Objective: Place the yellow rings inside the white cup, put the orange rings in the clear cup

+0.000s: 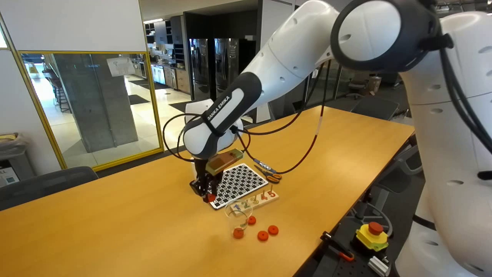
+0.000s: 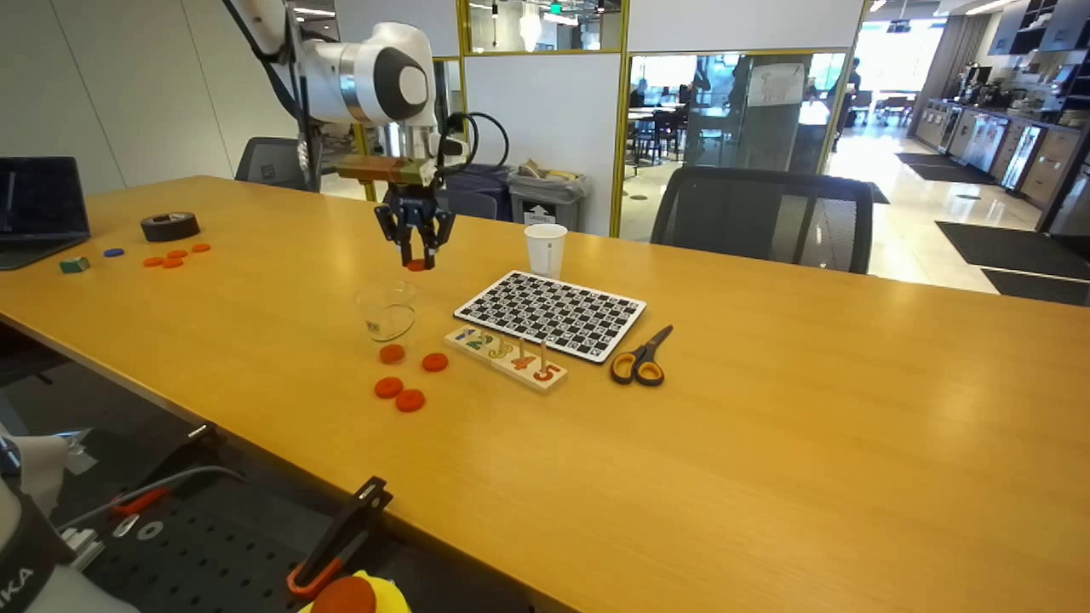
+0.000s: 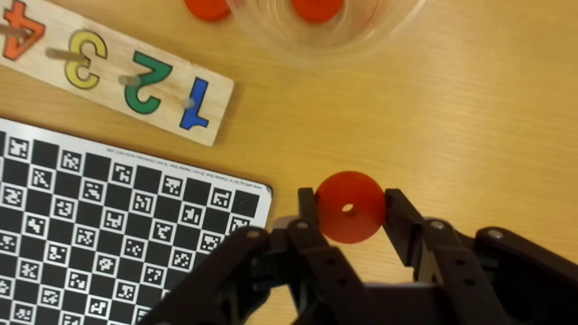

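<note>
Orange ring (image 3: 361, 214) is what your hand (image 2: 417, 256) pinches, held above the worktop (image 2: 766, 460) near a corner of the checkerboard (image 2: 552, 313); you have the clear cup (image 1: 236, 222) nearby, apart from the ring.

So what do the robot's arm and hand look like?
The arm is white and rounded, with dark joint bands and oval dimples. White lettering on a dark band reads, as far as it shows, RANKA EMIKA. Black cables run along it, one partly dark red. A flat brown-and-green block sits above the hand, which is black, with two slim fingers and pale screw heads.
</note>
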Controlling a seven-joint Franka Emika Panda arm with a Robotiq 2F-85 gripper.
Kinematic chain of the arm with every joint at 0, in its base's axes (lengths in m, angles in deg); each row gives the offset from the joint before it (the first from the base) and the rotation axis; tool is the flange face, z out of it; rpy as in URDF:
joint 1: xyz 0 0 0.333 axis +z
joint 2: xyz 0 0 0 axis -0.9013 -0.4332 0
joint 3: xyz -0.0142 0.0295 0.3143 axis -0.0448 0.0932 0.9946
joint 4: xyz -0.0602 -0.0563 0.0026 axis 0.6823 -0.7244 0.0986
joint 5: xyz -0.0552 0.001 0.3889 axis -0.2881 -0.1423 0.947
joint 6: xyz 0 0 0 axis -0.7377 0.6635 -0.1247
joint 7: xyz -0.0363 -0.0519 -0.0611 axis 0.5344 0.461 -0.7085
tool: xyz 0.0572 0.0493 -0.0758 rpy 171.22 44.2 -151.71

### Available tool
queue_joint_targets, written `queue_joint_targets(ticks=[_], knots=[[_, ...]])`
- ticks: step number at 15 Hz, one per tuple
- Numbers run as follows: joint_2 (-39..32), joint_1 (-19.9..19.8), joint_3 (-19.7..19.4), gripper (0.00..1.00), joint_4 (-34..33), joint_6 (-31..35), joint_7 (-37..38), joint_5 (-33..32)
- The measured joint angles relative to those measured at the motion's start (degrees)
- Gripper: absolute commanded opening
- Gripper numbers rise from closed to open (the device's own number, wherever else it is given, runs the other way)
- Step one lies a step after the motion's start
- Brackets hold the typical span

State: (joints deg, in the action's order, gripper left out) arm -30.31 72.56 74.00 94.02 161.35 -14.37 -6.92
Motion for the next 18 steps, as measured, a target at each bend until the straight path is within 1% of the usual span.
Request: queue_joint_targets(ticks=[5, 7, 9, 11, 13, 15, 18], knots=[[15.31, -0.52, 1.50, 0.22, 13.74, -4.54, -0.19, 2.46], [20.65, -0.52, 1.84, 0.22, 18.71, -4.56, 0.02, 3.33], [24.56, -0.52, 2.00, 0.22, 22.56, -2.12, 0.82, 3.29], [27.05, -0.58, 2.00, 0.22, 25.40, 1.43, 1.45, 3.22], [28.01, -0.84, 2.00, 0.22, 27.08, 4.19, 1.90, 3.22], [27.87, -1.30, 2.00, 0.22, 28.24, 6.46, 2.33, 2.96], [26.71, -2.24, 1.97, 0.22, 29.35, 8.03, 2.80, 2.40]])
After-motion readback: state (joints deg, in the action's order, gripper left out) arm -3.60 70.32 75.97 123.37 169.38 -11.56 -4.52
